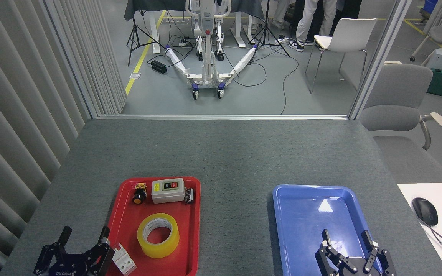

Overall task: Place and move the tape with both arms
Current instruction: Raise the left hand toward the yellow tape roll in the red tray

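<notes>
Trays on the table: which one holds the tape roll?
The red tray, on the left, holds the tape. The blue tray on the right holds nothing.

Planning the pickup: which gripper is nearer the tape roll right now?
Left. The left gripper sits open just off the red tray, beside the tape. The right gripper hangs open over the blue tray, across the table gap.

Bright, even overhead light, sharp focus. White glare patch on blue tray (325, 206); soft shadows on desk (228, 153); slight wide-angle bend at edges.
</notes>
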`<state>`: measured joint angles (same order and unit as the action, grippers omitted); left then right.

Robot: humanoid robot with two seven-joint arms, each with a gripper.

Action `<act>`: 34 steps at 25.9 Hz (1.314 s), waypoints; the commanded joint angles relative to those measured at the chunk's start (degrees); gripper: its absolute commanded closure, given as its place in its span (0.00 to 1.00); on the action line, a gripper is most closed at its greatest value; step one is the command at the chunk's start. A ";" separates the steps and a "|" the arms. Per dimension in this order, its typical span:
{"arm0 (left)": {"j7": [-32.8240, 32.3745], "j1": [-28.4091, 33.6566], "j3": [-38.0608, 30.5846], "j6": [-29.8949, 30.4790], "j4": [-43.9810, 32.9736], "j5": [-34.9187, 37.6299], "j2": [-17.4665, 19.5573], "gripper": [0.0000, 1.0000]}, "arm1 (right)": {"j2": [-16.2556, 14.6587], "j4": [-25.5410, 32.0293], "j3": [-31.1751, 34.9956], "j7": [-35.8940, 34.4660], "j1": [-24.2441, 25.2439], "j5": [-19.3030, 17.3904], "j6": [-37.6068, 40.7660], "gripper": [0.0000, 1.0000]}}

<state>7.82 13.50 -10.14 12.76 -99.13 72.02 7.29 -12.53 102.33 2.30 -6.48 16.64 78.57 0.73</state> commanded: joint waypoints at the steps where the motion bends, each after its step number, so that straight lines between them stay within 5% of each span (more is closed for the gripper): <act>1: 0.01 0.57 -0.32 0.08 -0.01 0.23 0.00 0.00 | -0.83 -0.02 1.04 -0.20 -0.21 -0.09 -0.21 0.00; 26: -0.70 1.45 -1.64 -0.10 -0.01 -2.06 -0.70 0.00 | -0.21 0.07 -0.11 -0.20 -0.73 0.00 -0.38 0.00; 30: -1.22 -2.07 -0.59 -0.19 -0.01 -2.23 0.53 0.00 | -0.30 0.07 -0.11 -0.20 -0.73 0.09 -0.38 0.00; 32: -3.95 -4.97 0.82 -0.63 -0.01 -2.58 1.14 0.00 | -0.30 0.07 -0.11 -0.20 -0.73 0.09 -0.38 0.00; 34: -13.79 -7.17 2.23 -3.97 -0.01 -2.76 1.14 0.00 | -0.39 0.07 -0.11 -0.20 -0.73 0.09 -0.38 0.00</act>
<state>2.35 9.49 -9.65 11.48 -99.14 69.55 8.05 -12.83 102.38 2.20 -6.66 15.91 78.65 0.36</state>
